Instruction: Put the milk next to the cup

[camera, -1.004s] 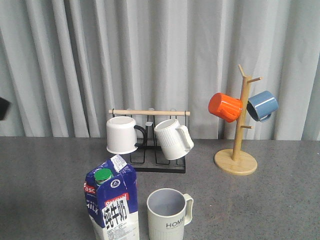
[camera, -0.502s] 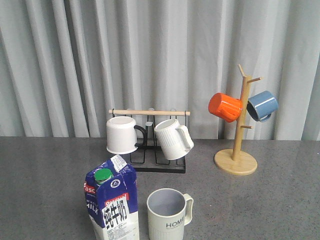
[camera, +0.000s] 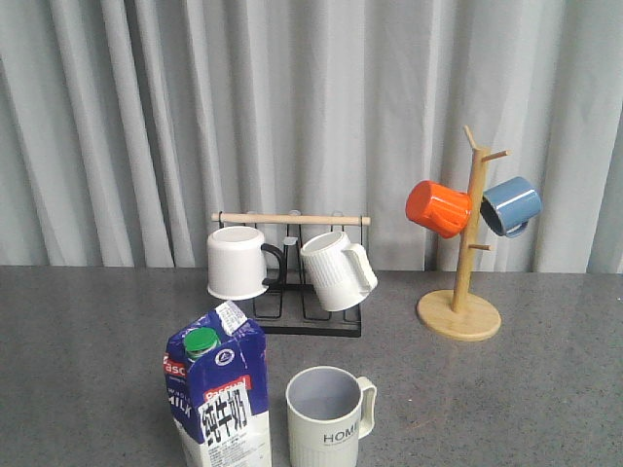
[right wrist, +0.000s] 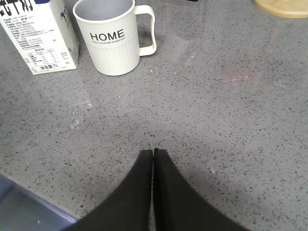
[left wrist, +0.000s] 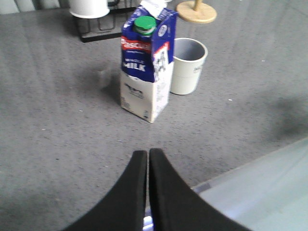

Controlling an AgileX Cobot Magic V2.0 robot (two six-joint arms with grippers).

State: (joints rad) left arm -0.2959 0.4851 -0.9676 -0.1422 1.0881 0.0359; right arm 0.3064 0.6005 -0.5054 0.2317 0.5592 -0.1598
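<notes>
The milk carton (camera: 216,394), blue and white with a green cap, stands upright at the front of the table, just left of the "HOME" cup (camera: 328,416). A small gap shows between them. Both also show in the left wrist view, the milk (left wrist: 146,62) with the cup (left wrist: 188,65) behind it, and in the right wrist view, the milk (right wrist: 42,36) and the cup (right wrist: 114,37). My left gripper (left wrist: 147,152) is shut and empty, back from the milk near the table's front edge. My right gripper (right wrist: 153,152) is shut and empty, back from the cup. Neither gripper shows in the front view.
A black rack (camera: 310,323) behind holds a white mug with a black handle (camera: 239,262) and a white ribbed jug-shaped mug (camera: 337,269). A wooden mug tree (camera: 460,313) at back right carries an orange mug (camera: 438,208) and a blue mug (camera: 510,205). A grey curtain hangs behind.
A dark shape at the far left edge of the front view two seconds ago has gone out of view. The milk and the cup have not moved.
</notes>
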